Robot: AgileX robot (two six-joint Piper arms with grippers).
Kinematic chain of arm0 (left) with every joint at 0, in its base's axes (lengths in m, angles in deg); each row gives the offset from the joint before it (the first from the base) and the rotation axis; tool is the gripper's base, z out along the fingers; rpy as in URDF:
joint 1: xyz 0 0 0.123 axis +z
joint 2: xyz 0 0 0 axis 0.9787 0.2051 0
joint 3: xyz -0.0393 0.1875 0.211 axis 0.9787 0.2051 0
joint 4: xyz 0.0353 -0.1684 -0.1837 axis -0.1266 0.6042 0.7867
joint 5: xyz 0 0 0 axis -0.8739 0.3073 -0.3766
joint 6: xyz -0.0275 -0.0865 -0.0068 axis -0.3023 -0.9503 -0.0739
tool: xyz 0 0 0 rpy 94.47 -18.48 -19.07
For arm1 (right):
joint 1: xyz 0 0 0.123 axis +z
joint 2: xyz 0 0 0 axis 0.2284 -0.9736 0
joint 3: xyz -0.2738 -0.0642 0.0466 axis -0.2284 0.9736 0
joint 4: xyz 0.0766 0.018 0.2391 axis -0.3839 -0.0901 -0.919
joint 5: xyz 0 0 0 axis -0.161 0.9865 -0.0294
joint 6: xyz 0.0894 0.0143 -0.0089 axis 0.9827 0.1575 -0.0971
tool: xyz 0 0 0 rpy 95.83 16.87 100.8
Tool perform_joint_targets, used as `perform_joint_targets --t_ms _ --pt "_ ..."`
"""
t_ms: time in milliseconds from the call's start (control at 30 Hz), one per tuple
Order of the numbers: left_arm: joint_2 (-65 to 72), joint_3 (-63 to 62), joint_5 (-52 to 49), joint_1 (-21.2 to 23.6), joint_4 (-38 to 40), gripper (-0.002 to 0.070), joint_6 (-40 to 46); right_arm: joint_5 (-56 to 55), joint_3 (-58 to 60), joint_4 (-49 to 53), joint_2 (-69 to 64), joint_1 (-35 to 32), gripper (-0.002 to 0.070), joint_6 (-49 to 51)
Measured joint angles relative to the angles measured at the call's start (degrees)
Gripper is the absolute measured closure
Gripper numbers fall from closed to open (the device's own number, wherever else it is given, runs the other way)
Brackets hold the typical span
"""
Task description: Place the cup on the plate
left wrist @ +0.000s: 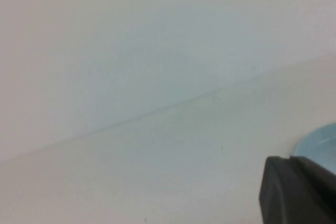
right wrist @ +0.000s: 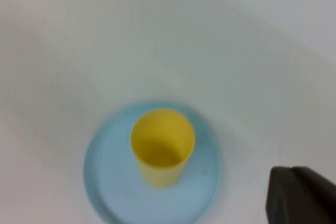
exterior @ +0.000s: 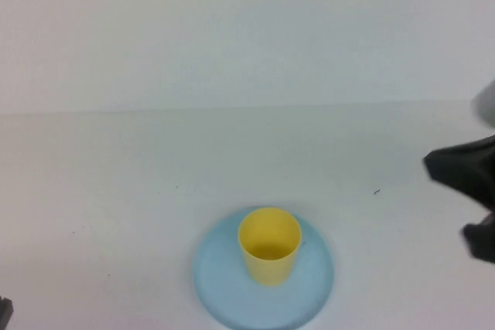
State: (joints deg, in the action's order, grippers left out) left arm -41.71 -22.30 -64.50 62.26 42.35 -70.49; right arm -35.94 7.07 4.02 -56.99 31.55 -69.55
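Note:
The yellow cup (exterior: 269,245) stands upright on the light blue plate (exterior: 224,287) near the table's front edge, a little toward the plate's far side. The right wrist view shows the same cup (right wrist: 161,145) on the plate (right wrist: 110,182). My right gripper (exterior: 446,199) is off to the right of the plate, apart from it, open and empty; one dark finger (right wrist: 302,195) shows in its wrist view. My left gripper (exterior: 4,311) is only a dark sliver at the front left corner; in its wrist view (left wrist: 299,192) it lies beside the plate's edge (left wrist: 323,142).
The white table (exterior: 116,191) stretches round the plate and meets a white wall (exterior: 232,28) at the back. A few small dark specks (exterior: 377,191) mark the tabletop.

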Motion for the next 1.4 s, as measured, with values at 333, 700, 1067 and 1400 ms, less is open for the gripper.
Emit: perform_joint_targets --t_ms 333,700,1067,1400 --pt "0.0 7.3 -2.1 1.0 -1.7 0.0673 0.0 -26.5 23.1 -3.0 27.3 -23.7 0.0675 -0.2" --pt "0.0 7.3 -8.7 17.0 -2.1 0.0673 0.1 -28.7 46.0 -7.6 41.7 -42.5 0.0675 -0.3" --pt "0.2 7.3 -8.7 24.5 -2.1 0.0673 -0.2 -23.7 57.8 -7.0 57.3 -48.7 0.0675 -0.9" --pt "0.2 7.3 -7.8 24.5 -2.1 0.0673 -0.2 -16.0 57.9 -6.3 59.2 -48.9 0.0675 -4.5"
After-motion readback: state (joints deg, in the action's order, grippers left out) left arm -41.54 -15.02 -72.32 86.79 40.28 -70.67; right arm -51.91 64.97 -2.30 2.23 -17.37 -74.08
